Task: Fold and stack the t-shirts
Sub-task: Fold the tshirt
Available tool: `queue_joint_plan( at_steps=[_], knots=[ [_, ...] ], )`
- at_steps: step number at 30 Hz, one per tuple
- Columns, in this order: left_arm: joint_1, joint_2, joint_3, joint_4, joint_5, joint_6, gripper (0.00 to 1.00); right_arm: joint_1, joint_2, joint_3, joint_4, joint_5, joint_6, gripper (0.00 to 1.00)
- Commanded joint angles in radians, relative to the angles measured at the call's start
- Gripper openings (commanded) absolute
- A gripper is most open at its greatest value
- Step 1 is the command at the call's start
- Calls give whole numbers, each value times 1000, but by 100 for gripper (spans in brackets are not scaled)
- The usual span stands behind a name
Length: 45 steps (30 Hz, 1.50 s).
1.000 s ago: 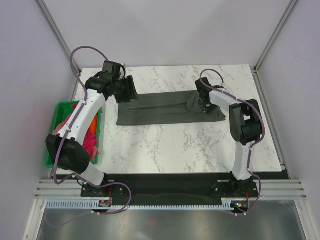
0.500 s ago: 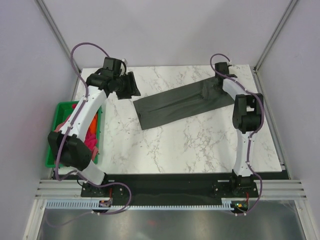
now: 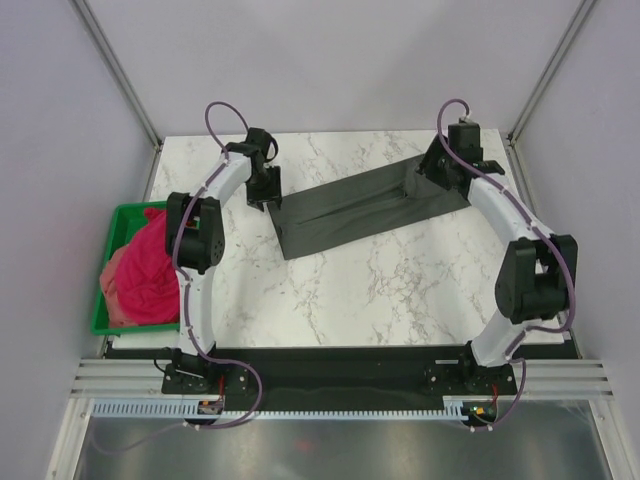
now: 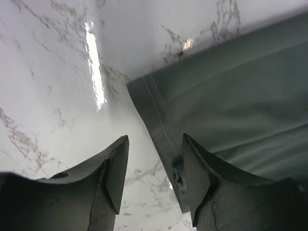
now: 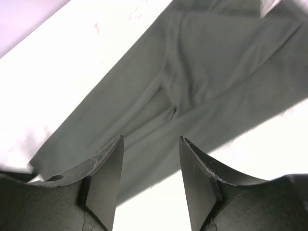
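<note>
The green bin (image 3: 98,322) is sitting off the table's (image 3: 380,290) left edge, toward the near corner. A magenta shirt (image 3: 152,262) is lying heaped in it, filling most of it. A paler salmon shirt (image 3: 113,280) is showing at the heap's left side.

The left arm is reaching toward the table's far-left corner. The left gripper (image 3: 268,190) is pointing down just beside the left end of the grey shirt (image 3: 350,210). In the left wrist view the left gripper (image 4: 154,144) is hanging with its fingers (image 4: 118,168) spread apart. Only bare marble and the shirt's stitched hem are showing in the gap. One finger is overlapping the hem's edge in this view, but whether it is touching the cloth is not clear.

The grey shirt (image 4: 231,96) is lying flat as a long narrow strip. It is running diagonally from left of the table's middle up to its far-right corner.

The right arm is stretching along the right edge. The right gripper (image 3: 438,172) is hovering at the strip's far-right end. In the right wrist view the right gripper (image 5: 151,142) is also standing with its fingers (image 5: 106,173) apart. The grey shirt (image 5: 192,77) is showing creased below them, and nothing is being pinched between them.
</note>
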Motion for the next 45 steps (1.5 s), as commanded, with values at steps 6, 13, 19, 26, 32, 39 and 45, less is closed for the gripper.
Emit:
queue_joint_plan(
  at_steps=[6, 13, 19, 26, 32, 39, 45],
  knots=[
    [25, 130, 164, 11, 12, 88, 56, 99, -261, -345, 98, -176, 133, 57],
    [31, 113, 105, 10, 15, 62, 18, 107, -383, -454, 97, -121, 168, 56],
    [31, -16, -122, 11, -37, 5, 3, 80, -411, -494, 94, -112, 113, 56],
    [11, -212, -450, 11, -83, -92, 2, -40, -305, -416, 130, -129, 1, 56],
    [-8, -390, -684, 22, -145, -141, 24, -144, -195, -390, 264, -239, -10, 55],
    [-18, -522, -684, 20, -204, -126, 55, -155, 10, -330, 409, -322, -4, 53],
    [-70, -654, -643, 51, -177, -101, 59, -176, 153, -262, 448, -278, -54, 54]
  ],
)
